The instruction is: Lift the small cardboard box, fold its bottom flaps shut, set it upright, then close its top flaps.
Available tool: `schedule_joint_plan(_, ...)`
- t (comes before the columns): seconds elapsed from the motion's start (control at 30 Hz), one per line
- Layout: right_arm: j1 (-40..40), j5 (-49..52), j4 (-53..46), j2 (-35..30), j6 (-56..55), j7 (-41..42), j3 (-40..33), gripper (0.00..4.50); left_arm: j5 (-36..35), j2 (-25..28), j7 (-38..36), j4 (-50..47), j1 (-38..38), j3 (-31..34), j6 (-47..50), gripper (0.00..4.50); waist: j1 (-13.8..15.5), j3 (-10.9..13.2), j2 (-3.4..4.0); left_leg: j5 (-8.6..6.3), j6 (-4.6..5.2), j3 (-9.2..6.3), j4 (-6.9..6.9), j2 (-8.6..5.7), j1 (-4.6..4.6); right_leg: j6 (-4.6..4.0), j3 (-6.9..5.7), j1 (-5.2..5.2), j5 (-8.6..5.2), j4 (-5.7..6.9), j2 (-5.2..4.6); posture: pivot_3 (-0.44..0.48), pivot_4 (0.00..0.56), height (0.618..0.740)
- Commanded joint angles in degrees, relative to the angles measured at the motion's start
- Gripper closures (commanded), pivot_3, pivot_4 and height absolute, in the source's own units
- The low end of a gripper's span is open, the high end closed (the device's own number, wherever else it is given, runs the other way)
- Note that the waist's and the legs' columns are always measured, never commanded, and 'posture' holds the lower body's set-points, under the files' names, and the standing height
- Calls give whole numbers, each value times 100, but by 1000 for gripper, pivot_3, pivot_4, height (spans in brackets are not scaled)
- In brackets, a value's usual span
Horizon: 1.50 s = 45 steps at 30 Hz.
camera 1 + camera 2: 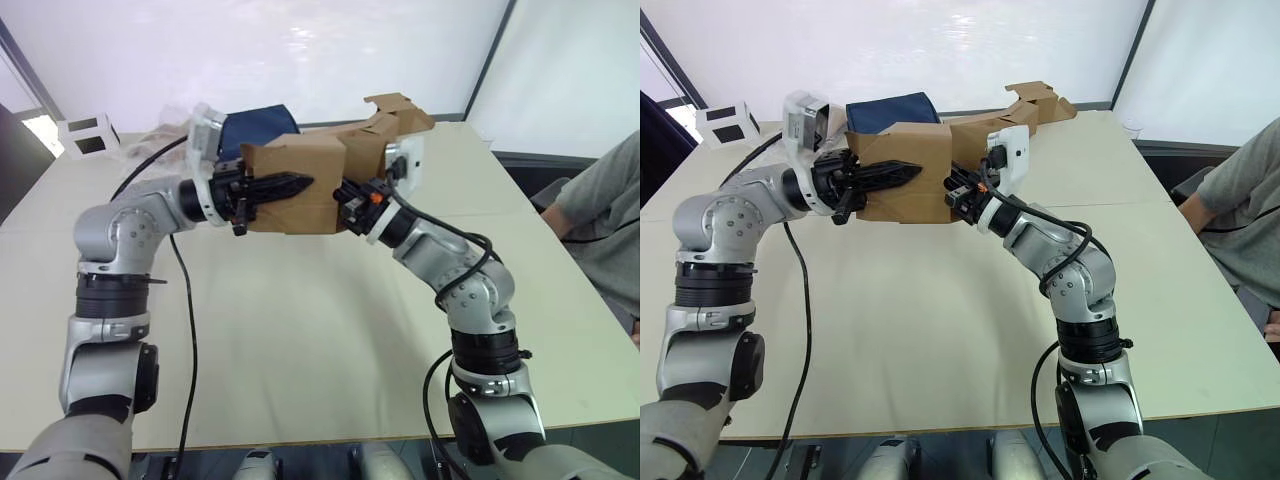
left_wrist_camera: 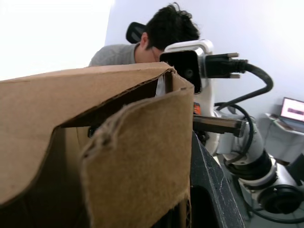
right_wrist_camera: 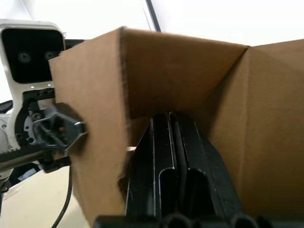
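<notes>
Both arms bend inward, holding the small cardboard box (image 1: 300, 185) above the table (image 1: 300, 330); left gripper (image 1: 290, 185) lies flat against its front wall, its jaws shut. Right gripper (image 3: 175, 161), fingers together, reaches inside the box.

Bare table (image 1: 320, 330) below small cardboard box (image 1: 300, 180)

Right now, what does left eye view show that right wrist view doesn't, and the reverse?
Left eye view alone: a seated person, a blue bag behind the box, the right gripper at the box's right end. Right wrist view alone: the box's inside walls, with black fingers pressed together inside. Both: the small cardboard box held off the table, and the left gripper.
</notes>
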Motion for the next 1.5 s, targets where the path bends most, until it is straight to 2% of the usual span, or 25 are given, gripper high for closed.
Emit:
schedule_joint_plan(0.03,-126,139,-402,-90,-15,195,-62,4441,198,-16,119,37,-95,-14,-416,4500,1,0,0,0,0,0,0,0,0,0,0,0,0,0,0,0,150,740)
schedule_joint_plan(0.17,-43,393,-612,-593,108,434,-455,4441,313,-66,163,108,-137,-32,-652,4500,9,0,0,0,0,0,1,-1,-2,0,0,0,0,-1,-1,0,150,740)
schedule_joint_plan(0.4,113,1052,-536,-2079,587,1365,-1286,4441,349,-123,190,214,-267,-28,-821,4500,11,0,0,-3,6,0,4,-2,-4,0,0,2,0,-3,-1,0,150,740)
schedule_joint_plan(0.53,659,1056,-691,-2653,831,1804,-1136,4441,345,-135,184,250,-327,-33,-835,4500,11,0,-1,-19,34,0,6,-1,-4,0,0,3,0,-3,0,0,150,740)
schedule_joint_plan(0.67,1127,567,-884,-2513,566,1717,-595,4441,299,-142,178,228,-377,-37,-791,4500,-11,0,0,-20,36,1,8,0,-2,0,1,3,0,-1,4,0,150,740)
schedule_joint_plan(0.83,1015,-144,-565,-2127,56,1585,-101,4441,117,-114,136,127,-425,-13,-557,4500,6,0,0,-16,29,1,28,0,-7,1,1,3,0,4,3,0,150,740)
schedule_joint_plan(0.97,901,-311,-395,-1982,-124,1630,-59,4441,40,-89,122,78,-447,1,-450,4500,35,0,0,-16,29,0,43,-1,-10,2,-2,10,-1,4,2,0,150,740)
schedule_joint_plan(1.17,497,-15,-206,-1677,-108,1748,-237,4441,-79,9,82,-81,-379,4,-262,4500,8,0,0,-16,29,0,44,0,-9,2,-2,11,-1,6,3,0,150,740)
schedule_joint_plan(1.5,230,-142,71,-1373,-199,2070,-12,4441,-127,-66,182,-173,-300,5,-268,4500,7,0,0,-17,30,-1,47,-1,-9,2,-2,11,-1,9,2,0,150,740)
